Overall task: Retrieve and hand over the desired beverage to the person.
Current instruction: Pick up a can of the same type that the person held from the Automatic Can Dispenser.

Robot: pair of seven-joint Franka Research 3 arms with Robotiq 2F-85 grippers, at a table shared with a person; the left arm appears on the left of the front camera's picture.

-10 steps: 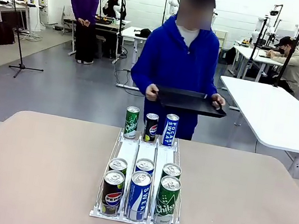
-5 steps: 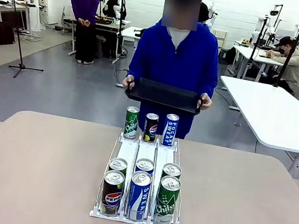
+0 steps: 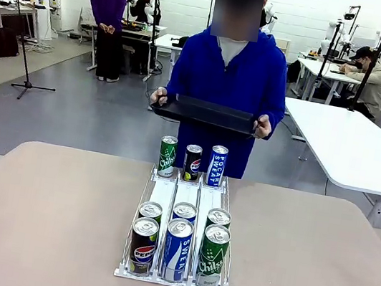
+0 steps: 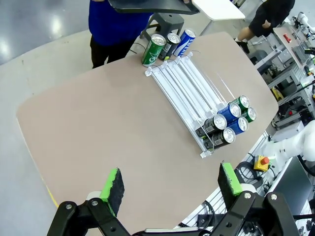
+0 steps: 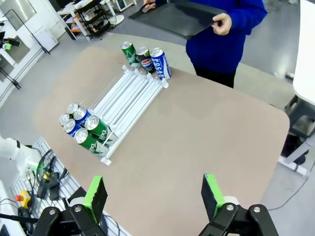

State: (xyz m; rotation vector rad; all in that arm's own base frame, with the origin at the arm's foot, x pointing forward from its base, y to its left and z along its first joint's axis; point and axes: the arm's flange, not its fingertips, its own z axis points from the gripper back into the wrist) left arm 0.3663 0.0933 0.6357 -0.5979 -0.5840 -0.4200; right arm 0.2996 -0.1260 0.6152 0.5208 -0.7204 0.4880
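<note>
- A person (image 3: 223,75) in a bright blue hoodie is standing at the far edge of the table (image 3: 40,221).
- One black tray (image 3: 206,113) is being held level in front of the body, above that far edge. It's being gripped at its two ends by the person's right hand (image 3: 158,96) and left hand (image 3: 262,127).
- One clear three-lane rack (image 3: 184,194) is sitting mid-table, with its lanes running from the near edge toward the far edge.
- Nine cans are being counted in total: six at the rack's near end, three at its far end.
- The near end is packed as two rows of three, with the rows touching. The front row, going left to right in the front view, is one near Pepsi can (image 3: 143,244), one near Pocari Sweat can (image 3: 176,250) and one near Chilsung can (image 3: 212,257).
- The second row (image 3: 185,211) is mostly being hidden, so only its lids are clear.
- At the far end, one far Chilsung can (image 3: 167,156), one far Pepsi can (image 3: 192,163) and one far Pocari Sweat can (image 3: 217,165) are standing upright side by side.
- Which can is the wanted beverage can't be told.
- The left gripper (image 4: 171,182) is being held high over the table, jaws spread wide, with nothing between the green pads.
- The right gripper (image 5: 153,192) is being held the same way: spread wide and empty, well apart from the cans.
</note>
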